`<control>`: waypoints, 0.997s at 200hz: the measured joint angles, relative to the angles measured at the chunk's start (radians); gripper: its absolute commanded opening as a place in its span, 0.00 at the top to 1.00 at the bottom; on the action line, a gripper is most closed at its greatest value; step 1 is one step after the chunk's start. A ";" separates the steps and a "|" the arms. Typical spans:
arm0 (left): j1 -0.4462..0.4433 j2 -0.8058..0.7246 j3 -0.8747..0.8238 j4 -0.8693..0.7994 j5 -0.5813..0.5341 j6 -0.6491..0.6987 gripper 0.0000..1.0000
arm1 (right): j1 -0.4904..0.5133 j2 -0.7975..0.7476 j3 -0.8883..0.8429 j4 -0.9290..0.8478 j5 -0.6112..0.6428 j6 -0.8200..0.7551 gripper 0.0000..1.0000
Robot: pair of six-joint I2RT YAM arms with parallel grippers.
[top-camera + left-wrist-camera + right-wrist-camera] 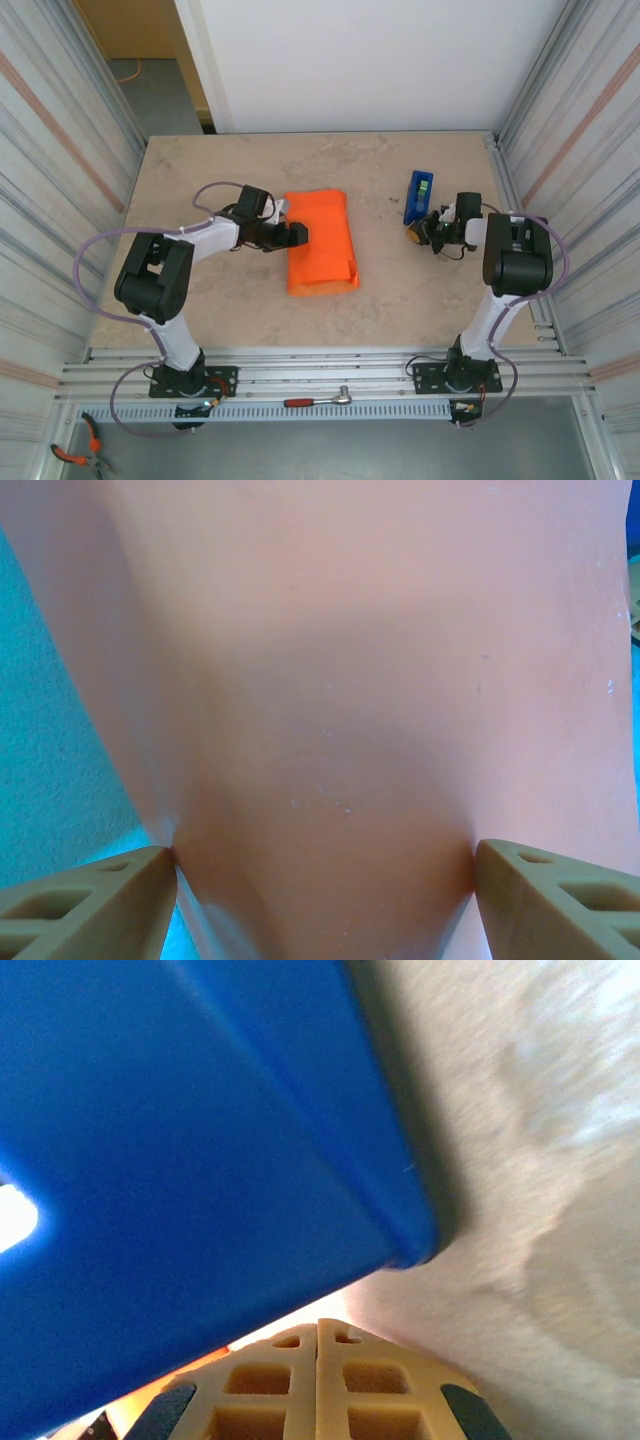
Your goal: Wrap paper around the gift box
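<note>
The left pincer clamps the near-left edge of the paper, its pads set wide and touching the orange fold on both sides. The bundle stretches ahead of that pincer, its long axis running across the reach, so the left arm is plainly the nearer. The paper looks folded over, bright and creased, and the gift box is presumably hidden inside. Well beyond it on the bench, the right pincer sits closed and empty beside the blue tape dispenser.
</note>
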 measured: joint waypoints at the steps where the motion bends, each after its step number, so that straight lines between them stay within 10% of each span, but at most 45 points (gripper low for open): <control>1: 0.000 0.000 0.000 0.000 0.000 0.000 0.23 | 0.002 -0.002 0.001 -0.003 0.000 0.000 1.00; 125: 0.000 0.000 0.000 0.001 0.000 0.000 0.23 | 0.401 0.014 0.510 -0.469 -0.022 -0.319 1.00; 199: 0.000 0.000 -0.001 0.002 0.000 0.000 0.23 | 0.476 0.109 0.634 -0.716 0.068 -0.494 1.00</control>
